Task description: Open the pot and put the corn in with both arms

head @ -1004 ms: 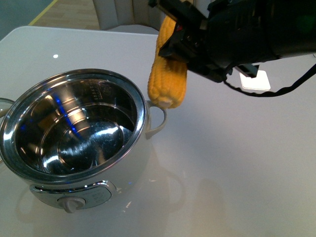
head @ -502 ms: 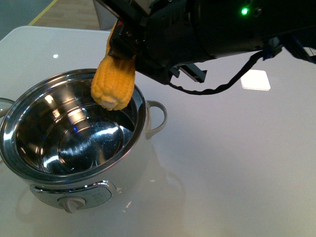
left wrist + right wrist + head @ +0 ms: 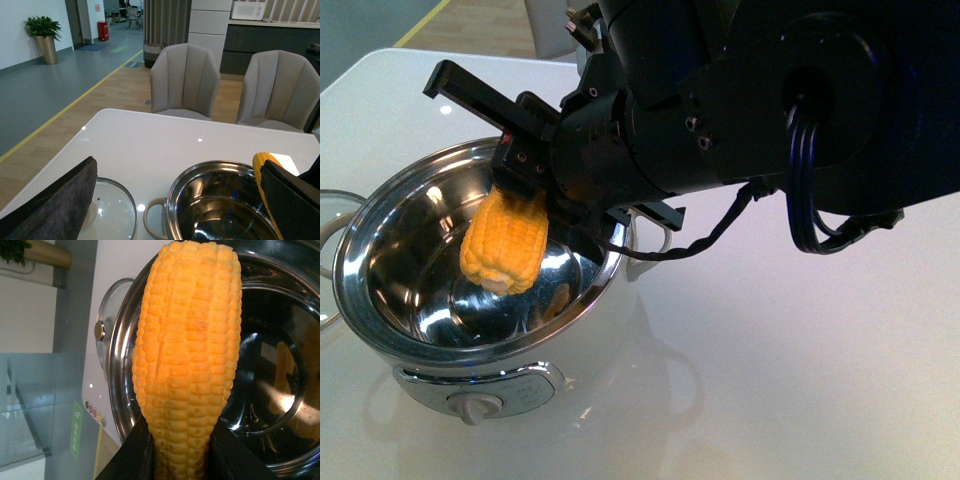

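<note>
Right pincer [image 3: 520, 185] pinching the corn [image 3: 505, 240] by its upper end. I see the cob hanging at a slant, its lower end inside the mouth of the pot [image 3: 395, 260]; whether it touches the steel bottom I cannot tell. Pot stands uncovered toward the left edge of the surface [image 3: 800, 350]. Glass lid [image 3: 112, 205] lies flat just beside it, further left. Left pincer [image 3: 177, 167] spread wide, holding nothing.

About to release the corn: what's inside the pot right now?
Only the corn, gripped by the right pincer, hangs inside the pot; the rest shows bare steel. The arm covers the interior's far right side.
</note>
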You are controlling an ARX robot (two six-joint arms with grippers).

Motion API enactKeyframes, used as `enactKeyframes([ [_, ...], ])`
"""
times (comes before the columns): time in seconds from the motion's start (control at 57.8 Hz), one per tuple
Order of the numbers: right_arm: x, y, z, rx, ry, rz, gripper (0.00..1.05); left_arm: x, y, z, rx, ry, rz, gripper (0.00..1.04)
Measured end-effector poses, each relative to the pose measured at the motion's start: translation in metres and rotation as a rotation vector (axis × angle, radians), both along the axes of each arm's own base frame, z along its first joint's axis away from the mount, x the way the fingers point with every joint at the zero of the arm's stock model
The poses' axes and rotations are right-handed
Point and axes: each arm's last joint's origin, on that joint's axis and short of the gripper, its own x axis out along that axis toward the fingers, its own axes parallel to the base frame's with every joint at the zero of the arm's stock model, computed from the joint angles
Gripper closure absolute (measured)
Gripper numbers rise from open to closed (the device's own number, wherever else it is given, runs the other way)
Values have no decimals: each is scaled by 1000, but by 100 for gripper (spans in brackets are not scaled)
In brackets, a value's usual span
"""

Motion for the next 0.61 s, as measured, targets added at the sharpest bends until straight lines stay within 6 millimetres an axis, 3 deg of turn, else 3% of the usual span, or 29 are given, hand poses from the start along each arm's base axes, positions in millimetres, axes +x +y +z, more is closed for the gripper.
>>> enactKeyframes([
  [0.087,-1,0,-1,-7,5,7,86,0,0,0,0,0,0,7],
  [0.415,-3,2,-4,-16,7,16,33,0,0,0,0,0,0,7],
  [0.519,-7,-6,-6,-19,10,-8,9,0,0,0,0,0,0,7],
  [0.606,-10,-23,2,-21,-2,-62,9,0,0,0,0,0,0,7],
])
